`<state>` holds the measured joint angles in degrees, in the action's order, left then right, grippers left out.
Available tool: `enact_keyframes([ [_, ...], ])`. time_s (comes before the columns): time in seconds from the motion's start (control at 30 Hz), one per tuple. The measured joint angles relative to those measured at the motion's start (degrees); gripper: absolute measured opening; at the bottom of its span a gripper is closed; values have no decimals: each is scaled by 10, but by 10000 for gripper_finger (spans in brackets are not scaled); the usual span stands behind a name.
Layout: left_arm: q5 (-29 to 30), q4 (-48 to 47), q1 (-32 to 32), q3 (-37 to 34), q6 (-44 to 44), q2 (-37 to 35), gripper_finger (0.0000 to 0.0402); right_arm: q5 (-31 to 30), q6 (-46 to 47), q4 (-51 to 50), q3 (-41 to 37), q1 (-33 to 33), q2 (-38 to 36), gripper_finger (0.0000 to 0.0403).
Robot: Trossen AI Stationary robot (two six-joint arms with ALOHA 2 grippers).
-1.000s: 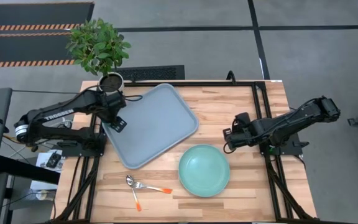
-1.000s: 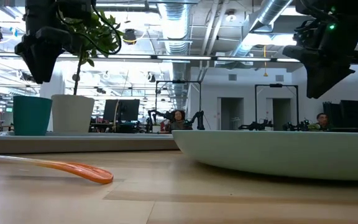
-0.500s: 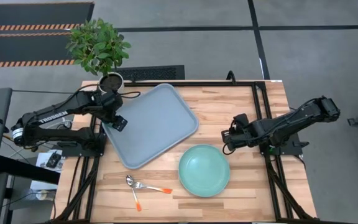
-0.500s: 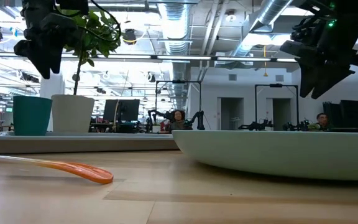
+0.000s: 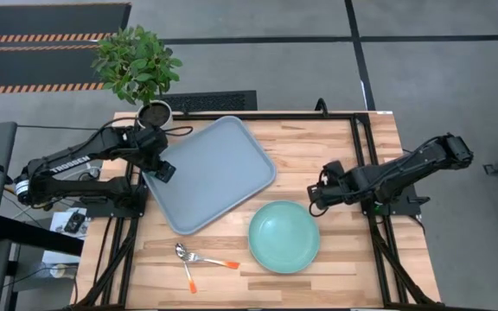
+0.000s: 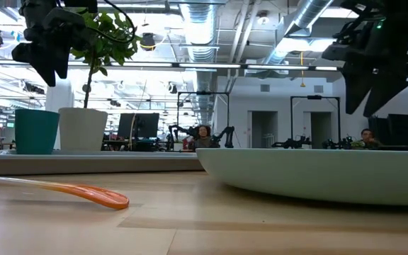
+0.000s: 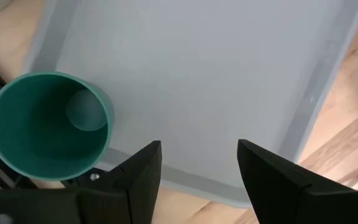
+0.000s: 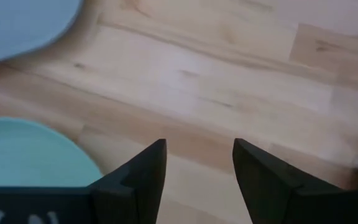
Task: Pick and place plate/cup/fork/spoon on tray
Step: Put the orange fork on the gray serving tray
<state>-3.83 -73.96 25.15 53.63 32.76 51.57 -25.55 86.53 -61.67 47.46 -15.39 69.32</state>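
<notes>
High view first: we see the left gripper hanging over the tray's near-left edge, and the right gripper just beside the upper right rim of the plate. The tray lies skewed on the table, its long axis running diagonally, one corner toward the plant. A fork and a spoon rest on the wood, well away from both grippers.

Low view: we see the cup upright on the tray, mouth up, beside the white pot, with the left arm above it. An orange handle lies in front; the plate fills the right.

Left wrist view: our left fingers are spread and empty, the cup standing on the tray beside them, near its corner.

Right wrist view: our right fingers are also spread, gripping nothing, with the plate's edge to one side.

We judge the cup is placed and the plate is the step in hand. Next, the right gripper must drop to the rim and close on it.
</notes>
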Motion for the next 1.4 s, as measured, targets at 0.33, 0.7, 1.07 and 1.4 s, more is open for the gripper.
enact_keyframes([
  [0.33,-15,7,0,0,1,0,197,55,16,158,-70,-42,0,208],
  [0.7,-97,136,-3,0,36,0,197,49,70,198,-98,-95,1,207],
  [1.07,-64,324,-93,0,118,0,197,63,166,255,-151,-152,4,206],
  [1.4,23,404,-177,-37,173,3,197,59,142,314,-162,-177,4,205],
])
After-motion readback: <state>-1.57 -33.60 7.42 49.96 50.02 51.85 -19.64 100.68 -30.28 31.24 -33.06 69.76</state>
